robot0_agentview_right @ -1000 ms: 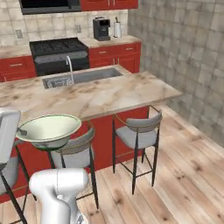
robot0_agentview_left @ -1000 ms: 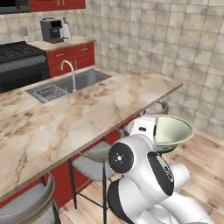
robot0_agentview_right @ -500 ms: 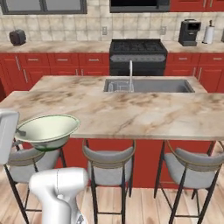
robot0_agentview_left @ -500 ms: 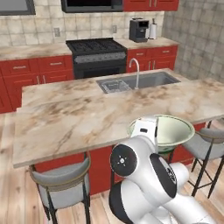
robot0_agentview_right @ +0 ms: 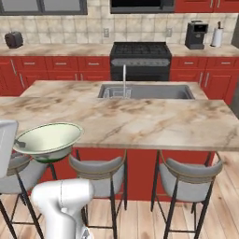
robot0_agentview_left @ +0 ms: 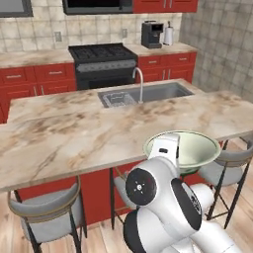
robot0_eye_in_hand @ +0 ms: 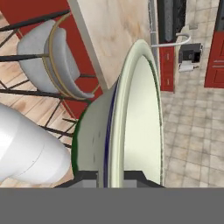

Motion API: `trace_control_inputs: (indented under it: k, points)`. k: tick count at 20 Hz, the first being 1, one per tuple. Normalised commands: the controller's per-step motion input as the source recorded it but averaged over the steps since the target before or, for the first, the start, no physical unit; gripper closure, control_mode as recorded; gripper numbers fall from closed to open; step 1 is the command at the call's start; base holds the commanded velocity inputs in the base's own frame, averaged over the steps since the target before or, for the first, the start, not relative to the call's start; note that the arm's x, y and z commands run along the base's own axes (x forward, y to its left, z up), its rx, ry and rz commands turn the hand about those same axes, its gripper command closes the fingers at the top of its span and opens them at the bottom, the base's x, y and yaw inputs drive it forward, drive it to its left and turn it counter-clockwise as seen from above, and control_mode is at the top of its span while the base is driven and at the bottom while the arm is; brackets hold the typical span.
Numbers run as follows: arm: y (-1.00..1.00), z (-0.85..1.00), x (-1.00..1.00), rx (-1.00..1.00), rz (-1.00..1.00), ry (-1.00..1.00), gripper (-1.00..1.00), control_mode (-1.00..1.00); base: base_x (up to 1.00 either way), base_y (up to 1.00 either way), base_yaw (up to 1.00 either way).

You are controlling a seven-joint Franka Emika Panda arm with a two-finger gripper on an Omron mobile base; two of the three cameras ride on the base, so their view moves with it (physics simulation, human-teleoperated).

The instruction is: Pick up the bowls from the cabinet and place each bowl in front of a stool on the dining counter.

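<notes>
Gripper point(robot0_eye_in_hand: 113, 177) clamped on the rim of the cream bowl point(robot0_agentview_left: 190, 150) w/ dark green base — bowl held level in the air at the near edge of the marble counter point(robot0_agentview_left: 74, 136), above a grey stool point(robot0_agentview_right: 100, 170).

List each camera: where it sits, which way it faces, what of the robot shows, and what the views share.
Left base view: behind the arm, facing the dining counter; white arm lower right, carrying the cream bowl.
Right base view: behind, facing the same counter; arm lower left.
Hand view: on the hand, along the gripper clamping the bowl's rim.
Shared: bowl, counter, stools.
</notes>
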Motion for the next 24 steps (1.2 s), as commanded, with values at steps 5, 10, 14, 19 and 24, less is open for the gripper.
trace_control_inputs:
  k: [5,10,14,19,24]
  points:
    - [0.00,0.00,0.00,0.00,0.00,0.00,1.00,1.00,0.28,-0.14,-0.12]
    - [0.00,0.00,0.00,0.00,0.00,0.00,1.00,1.00,0.39,0.45,-0.15]
    - [0.00,0.00,0.00,0.00,0.00,0.00,1.00,1.00,0.37,0.11,-0.02]
    - [0.00,0.00,0.00,0.00,0.00,0.00,1.00,1.00,0.35,0.00,0.00]
    - [0.00,0.00,0.00,0.00,0.00,0.00,1.00,1.00,0.15,-0.01,0.00]
